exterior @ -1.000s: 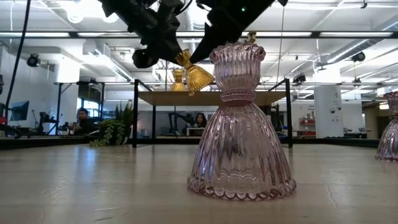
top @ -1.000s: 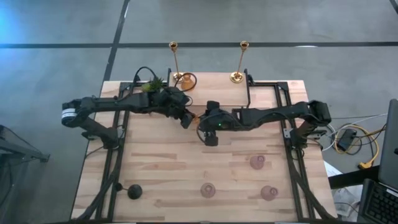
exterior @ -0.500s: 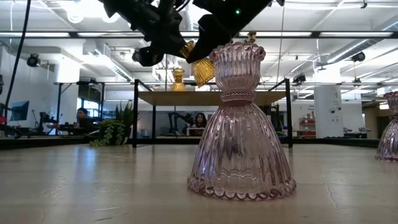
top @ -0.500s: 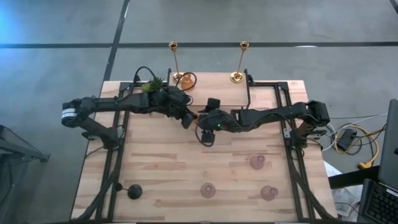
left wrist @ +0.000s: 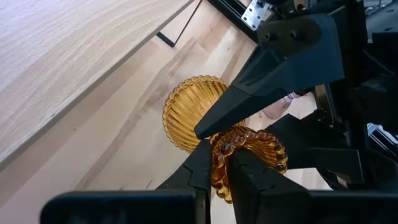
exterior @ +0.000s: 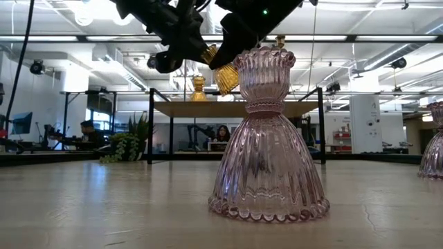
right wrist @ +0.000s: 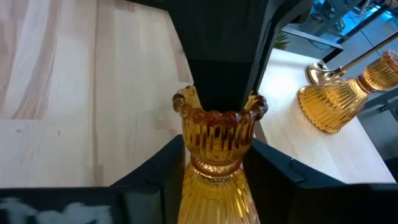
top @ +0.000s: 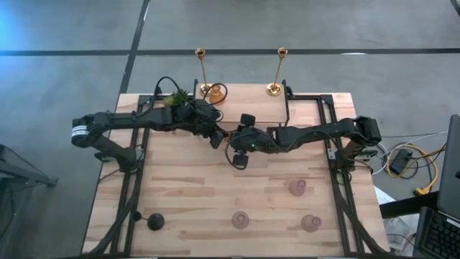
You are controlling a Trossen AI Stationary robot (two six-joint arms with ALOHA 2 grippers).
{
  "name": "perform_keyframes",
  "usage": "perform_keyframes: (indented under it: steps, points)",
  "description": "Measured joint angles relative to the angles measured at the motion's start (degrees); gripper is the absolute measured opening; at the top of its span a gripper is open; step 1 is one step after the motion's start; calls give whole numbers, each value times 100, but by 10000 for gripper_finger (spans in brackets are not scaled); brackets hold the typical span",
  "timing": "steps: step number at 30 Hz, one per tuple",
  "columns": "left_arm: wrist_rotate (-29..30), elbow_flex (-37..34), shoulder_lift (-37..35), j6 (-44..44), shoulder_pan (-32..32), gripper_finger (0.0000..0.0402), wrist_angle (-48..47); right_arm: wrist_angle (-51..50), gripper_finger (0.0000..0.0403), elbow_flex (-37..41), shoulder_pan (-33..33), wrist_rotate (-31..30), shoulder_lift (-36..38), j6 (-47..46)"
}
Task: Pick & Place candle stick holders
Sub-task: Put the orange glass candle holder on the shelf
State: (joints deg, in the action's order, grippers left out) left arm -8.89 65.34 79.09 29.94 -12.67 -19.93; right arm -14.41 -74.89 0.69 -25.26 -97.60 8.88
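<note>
An amber glass holder [exterior: 223,75] hangs in the air over the table's middle, between my two grippers. My left gripper [top: 215,137] is shut on its cup end and my right gripper [top: 232,144] is closing on its neck. A second amber holder [top: 215,92] and two tall brass sticks [top: 202,72] [top: 279,70] stand by their bases on the raised shelf at the far edge. Three pink glass holders [top: 297,187] [top: 240,219] [top: 311,223] and a black one [top: 156,221] stand on the near part of the table. My left gripper pinches the scalloped rim of the holder's cup [left wrist: 219,160] between its two fingers, one apparently inside the cup and one outside. It comes from the table's left. The holder is clear of the table, tilted, its ribbed base [left wrist: 186,112] away from the fingers. My right gripper has the holder's narrow neck [right wrist: 214,165] between its two fingers, one on each side, below the cup. It comes from the table's right, its fingers lying across the holder. The holder is lifted clear.
A small green potted plant [top: 176,97] stands at the shelf's left end. A black metal frame [top: 287,108] runs round the shelf and the table's sides. The nearest pink holder [exterior: 266,138] fills the low view. People sit in the room beyond.
My right gripper has gone a little toward the table's far edge and come onto the amber holder in my left gripper. The holder has tipped and risen slightly, its base now higher than before.
</note>
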Motion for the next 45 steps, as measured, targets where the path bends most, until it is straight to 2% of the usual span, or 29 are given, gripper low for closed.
perform_keyframes:
  steps: [4,11,18,23,28,31,34,38,45]
  points:
    - [-98,-2,2,-33,-2,31,38,-10,112,0,0,19,4,-11]
    - [-152,-2,2,-109,-2,34,44,-32,107,2,0,-7,13,-115]
    - [-206,2,0,-337,0,107,182,-422,105,18,-1,-245,235,-222]
    - [89,16,-31,-676,26,133,117,-634,105,58,-102,-438,567,-572]
    - [903,9,-217,-1217,31,138,124,-629,105,400,-216,-1307,1100,-1006]
    - [1656,-74,-362,-1590,92,139,346,-78,105,889,-412,-1385,1630,-1414]
    - [2199,-329,-512,-1856,134,139,884,1358,105,1717,-684,-1440,2214,-1491]
    - [2312,-690,-645,-2119,125,139,1761,2861,105,2740,-1039,-1401,2686,-1515]
    - [2324,-955,-702,-2439,125,140,2341,3270,105,3295,-1409,-1404,2732,-1699]
